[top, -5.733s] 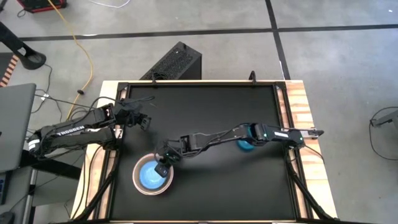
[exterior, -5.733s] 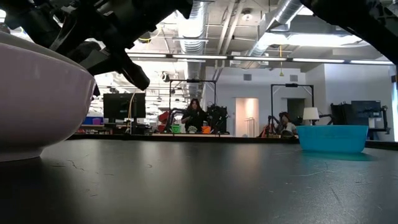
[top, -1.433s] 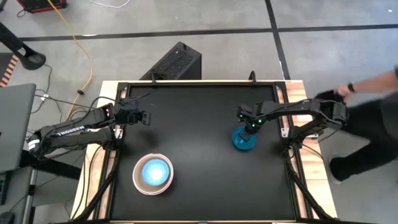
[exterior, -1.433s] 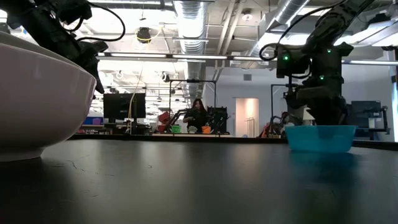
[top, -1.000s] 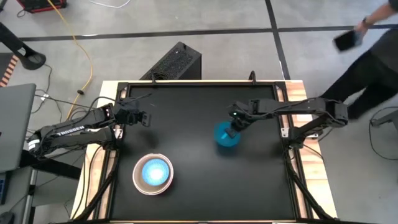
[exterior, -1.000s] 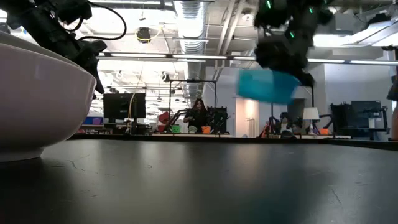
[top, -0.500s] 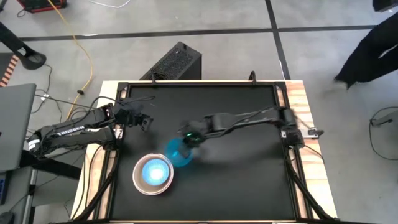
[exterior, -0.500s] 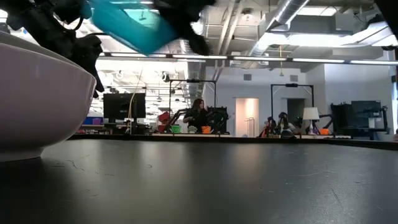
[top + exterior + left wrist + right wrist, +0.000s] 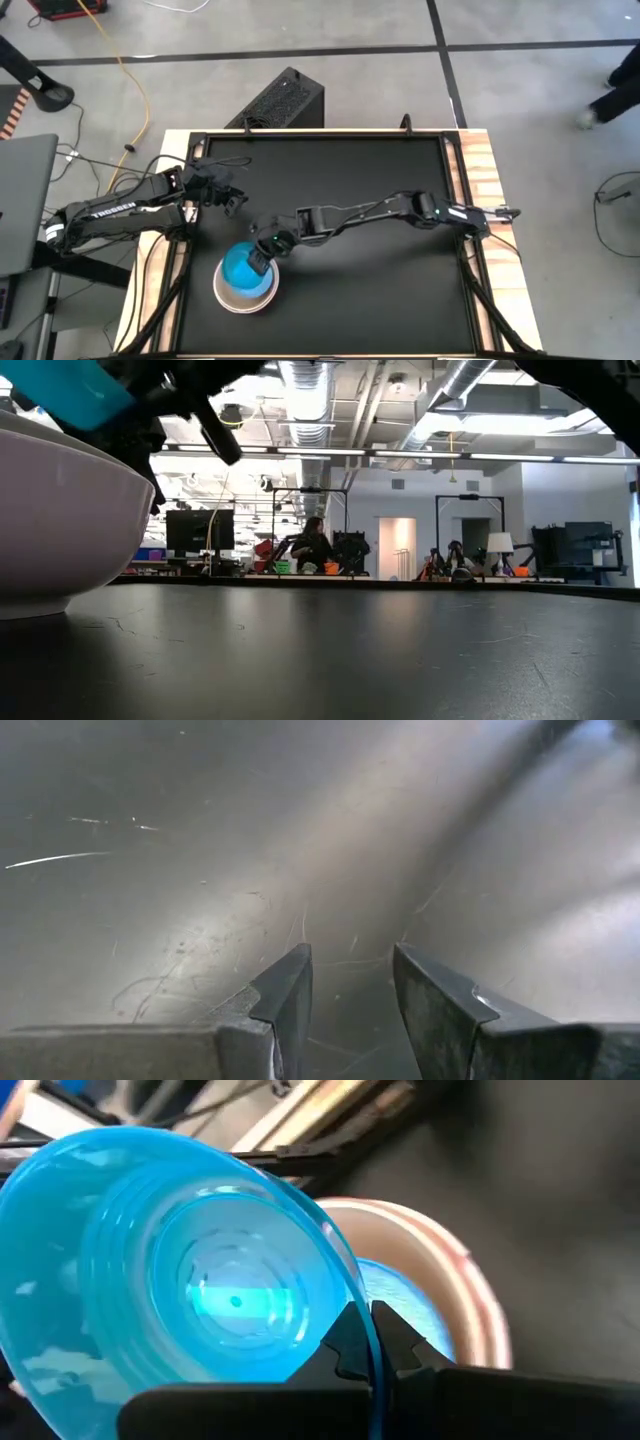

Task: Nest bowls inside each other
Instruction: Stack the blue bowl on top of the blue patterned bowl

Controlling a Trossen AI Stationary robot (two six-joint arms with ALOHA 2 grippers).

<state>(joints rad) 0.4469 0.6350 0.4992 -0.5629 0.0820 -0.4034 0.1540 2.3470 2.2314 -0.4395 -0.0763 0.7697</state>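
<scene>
A teal-blue bowl hangs tilted over a nested stack of bowls near the table's near left corner, with my right gripper shut on it. The stack shows a pinkish outer rim and a light blue bowl inside. In the low view the stack's wide white wall fills the left, resting on its base, and the teal-blue bowl hangs above it. My left gripper waits open over bare table at the left edge. My right gripper pinches the teal-blue bowl's rim, one finger inside the bowl and one outside. The fingers come slanting down from the table's right side. The bowl is lifted clear above the stack and tipped, its opening turned toward the wrist.
The black tabletop stretches to the right of the stack. A black box stands on the floor beyond the far edge. A person's legs show at the far right, off the table.
My right gripper has swept from the table's right part toward its left and near edge, carrying the teal-blue bowl lifted clear, and now holds it tipped over the stack. My left gripper has rolled a little in place.
</scene>
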